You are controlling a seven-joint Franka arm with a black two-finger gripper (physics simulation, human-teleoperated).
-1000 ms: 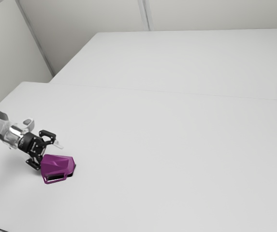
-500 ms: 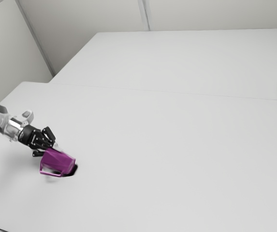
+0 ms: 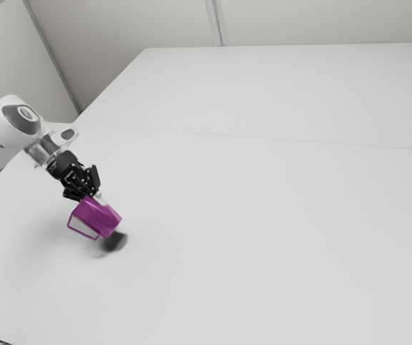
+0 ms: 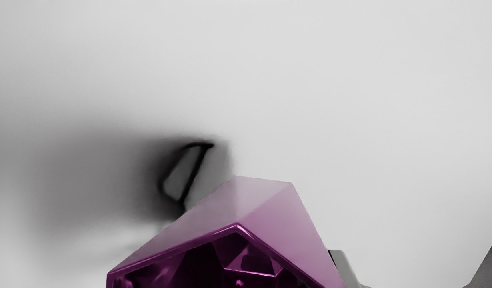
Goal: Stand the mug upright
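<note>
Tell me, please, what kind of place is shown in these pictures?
Probably a simulated robot test room: a white robot arm holds a purple mug above a wide white table, with plain grey walls behind.

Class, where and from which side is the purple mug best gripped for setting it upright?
I'd take the mug by its rim, from the mouth end, one finger inside: it is tilted, its mouth toward the gripper and its base angled down.
</note>
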